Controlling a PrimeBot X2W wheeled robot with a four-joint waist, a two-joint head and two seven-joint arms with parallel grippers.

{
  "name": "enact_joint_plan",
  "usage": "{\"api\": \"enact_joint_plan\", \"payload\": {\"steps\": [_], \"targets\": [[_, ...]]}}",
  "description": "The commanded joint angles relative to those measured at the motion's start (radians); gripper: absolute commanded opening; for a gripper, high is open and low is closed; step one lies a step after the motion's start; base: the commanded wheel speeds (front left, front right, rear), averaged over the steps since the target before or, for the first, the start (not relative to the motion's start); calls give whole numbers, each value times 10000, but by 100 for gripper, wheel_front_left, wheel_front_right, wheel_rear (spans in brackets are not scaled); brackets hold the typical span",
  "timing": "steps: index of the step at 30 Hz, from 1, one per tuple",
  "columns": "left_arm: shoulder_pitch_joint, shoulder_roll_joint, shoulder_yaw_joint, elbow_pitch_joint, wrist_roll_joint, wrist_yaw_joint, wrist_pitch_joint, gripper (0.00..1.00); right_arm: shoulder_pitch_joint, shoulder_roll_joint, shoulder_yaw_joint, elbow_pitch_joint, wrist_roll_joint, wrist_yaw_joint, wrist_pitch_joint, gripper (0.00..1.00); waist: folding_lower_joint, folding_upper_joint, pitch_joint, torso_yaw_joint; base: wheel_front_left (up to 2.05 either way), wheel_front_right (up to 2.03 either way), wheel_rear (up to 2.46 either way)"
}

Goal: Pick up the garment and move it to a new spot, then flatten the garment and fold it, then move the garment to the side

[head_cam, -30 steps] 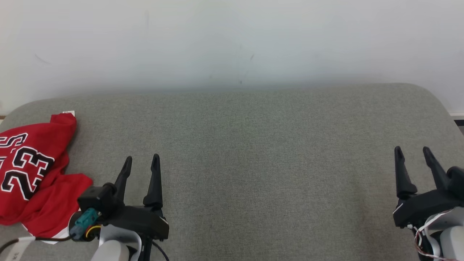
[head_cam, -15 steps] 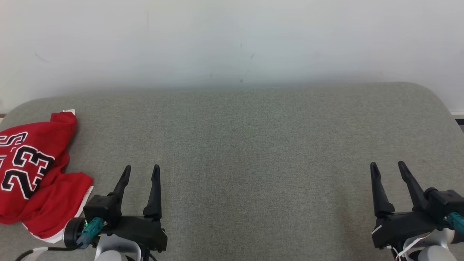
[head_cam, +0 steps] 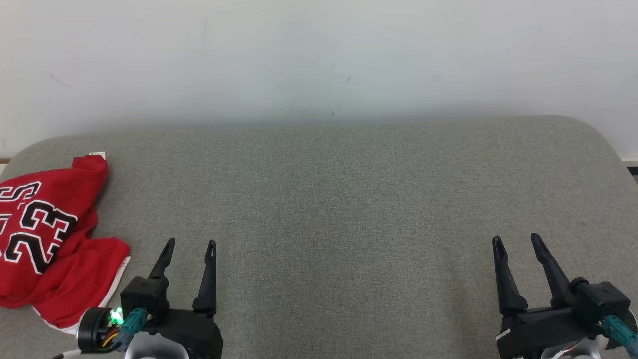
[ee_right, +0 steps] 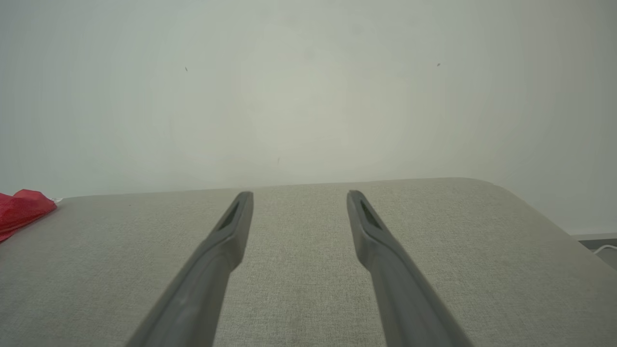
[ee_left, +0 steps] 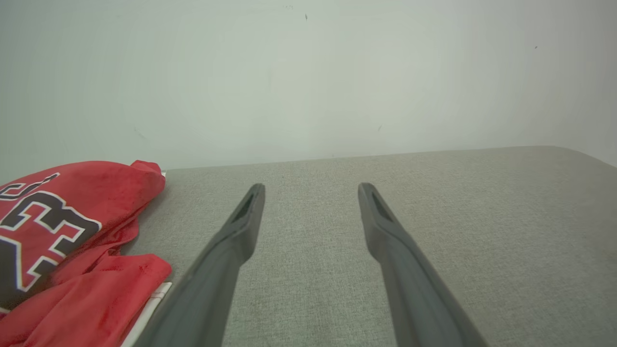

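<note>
My left gripper point(head_cam: 191, 242) hovering spread and empty, the red 23 jersey point(head_cam: 45, 239) lying crumpled at its nine o'clock, near, on the grey cushion point(head_cam: 349, 199), my right gripper point(head_cam: 516, 238) likewise spread, empty.

Light is bright, even and diffuse, with no clear single source. The pale wall point(head_cam: 319, 60) reads slightly washed out with a faint green-grey tint, darkening softly toward the corners of both wrist views. A blurred band of shade runs along the far edge of the grey surface point(head_cam: 339, 199), whose weave is crisp in the head view. Shadows are weak, no more than a thin dark rim under the folds of the red garment point(head_cam: 45, 239). The fingers point(ee_left: 212, 274) go soft and out of focus toward the bottom of the wrist views. A green indicator light point(head_cam: 116, 315) glares, blown out.
</note>
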Motion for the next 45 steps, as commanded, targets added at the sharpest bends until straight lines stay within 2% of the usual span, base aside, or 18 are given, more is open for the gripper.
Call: {"api": "enact_joint_plan", "payload": {"steps": [1, 9, 24, 45], "targets": [[196, 76, 63, -109, 276, 34, 10, 100, 150, 43, 105, -157, -90, 7, -90, 100, 0, 0, -2, 1, 0, 0, 0], [184, 104, 78, -480, 368, 63, 157, 100, 175, 24, -96, -667, -56, 7, 207, 100, 0, 0, -7, 6, 0, 0, 0], [341, 120, 4, -533, 81, 74, 276, 100, 283, -133, -351, -625, 221, 7, 987, 100, 0, 0, -99, -39, 0, 0, 0], [219, 228, -37, -400, -56, 260, 238, 100, 227, -70, -347, -579, 201, 7, 1013, 100, 0, 0, -52, 10, 0, 0, 0]]}}
